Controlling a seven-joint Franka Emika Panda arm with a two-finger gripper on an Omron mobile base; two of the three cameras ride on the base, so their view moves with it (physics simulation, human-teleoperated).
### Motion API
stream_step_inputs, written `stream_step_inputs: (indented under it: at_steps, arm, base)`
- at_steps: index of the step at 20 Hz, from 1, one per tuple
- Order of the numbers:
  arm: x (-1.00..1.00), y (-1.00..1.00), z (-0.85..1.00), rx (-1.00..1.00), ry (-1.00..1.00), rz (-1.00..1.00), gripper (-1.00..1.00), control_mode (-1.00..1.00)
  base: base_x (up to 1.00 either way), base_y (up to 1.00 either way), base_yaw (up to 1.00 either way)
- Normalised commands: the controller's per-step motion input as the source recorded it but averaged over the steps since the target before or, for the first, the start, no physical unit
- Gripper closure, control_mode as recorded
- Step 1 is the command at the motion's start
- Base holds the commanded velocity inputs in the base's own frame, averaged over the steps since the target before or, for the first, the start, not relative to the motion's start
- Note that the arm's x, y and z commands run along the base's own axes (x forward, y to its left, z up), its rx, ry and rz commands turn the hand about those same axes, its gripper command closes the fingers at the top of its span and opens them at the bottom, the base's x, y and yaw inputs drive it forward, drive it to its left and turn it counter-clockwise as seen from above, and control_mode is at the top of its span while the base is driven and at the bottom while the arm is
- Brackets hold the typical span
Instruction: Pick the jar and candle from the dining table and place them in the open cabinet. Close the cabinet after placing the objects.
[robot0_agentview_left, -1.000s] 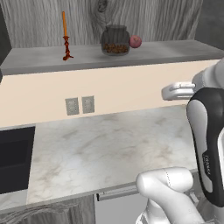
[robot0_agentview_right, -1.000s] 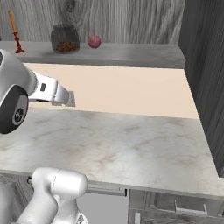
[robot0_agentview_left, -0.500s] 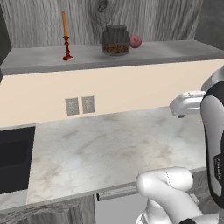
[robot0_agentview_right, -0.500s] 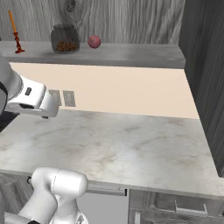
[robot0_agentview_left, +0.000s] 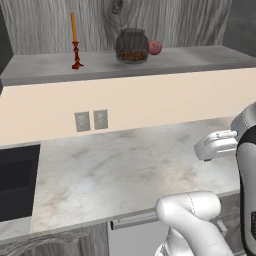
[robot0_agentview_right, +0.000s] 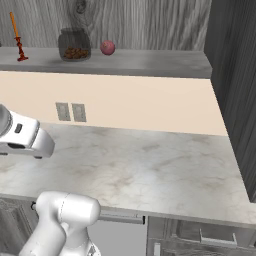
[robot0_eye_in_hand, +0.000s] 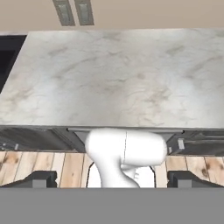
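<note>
The round-bellied glass jar (robot0_agentview_left: 132, 46) of brown pieces and the thin orange candle (robot0_agentview_left: 74, 41) stand apart on the grey shelf (robot0_agentview_left: 200, 56), while the fingers (robot0_eye_in_hand: 111, 179), spread wide and empty, have pulled back over the counter (robot0_agentview_left: 125, 170).

Even, soft rendered light; hand view perhaps slightly blurred.

sink (robot0_agentview_left: 17, 182) cut by left edge | jar (robot0_agentview_left: 132, 46) contents blurred

Place: rendered home kitchen
Worktop: marble counter (robot0_agentview_left: 125, 170), black sink (robot0_agentview_left: 17, 180) at its end
Wall: beige backsplash with twin outlets (robot0_agentview_left: 91, 120)
Above: plain grey shelf (robot0_agentview_right: 150, 62)
Below: plank floor (robot0_eye_in_hand: 43, 164), base cabinets
</note>
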Motion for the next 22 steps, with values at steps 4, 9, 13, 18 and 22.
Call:
stream_step_inputs:
  at_steps: [4,9,13,18,22]
  arm:
    - [-0.11,0.19,-0.08,0.00,0.01,0.03,-1.00,-1.00]
    - [-0.07,0.00,0.00,0.00,0.07,0.00,-1.00,-1.00]
    - [0.00,0.00,0.00,0.00,0.01,0.00,-1.00,-1.00]
    - [0.00,0.00,0.00,0.00,0.00,0.00,-1.00,1.00]
    - [0.00,0.00,0.00,0.00,0.00,0.00,-1.00,1.00]
  base:
    - [0.00,0.00,0.00]
    - [0.00,0.00,0.00]
    - [0.00,0.00,0.00]
    - [-0.26,0.01,0.02]
    - [-0.93,0.00,0.04]
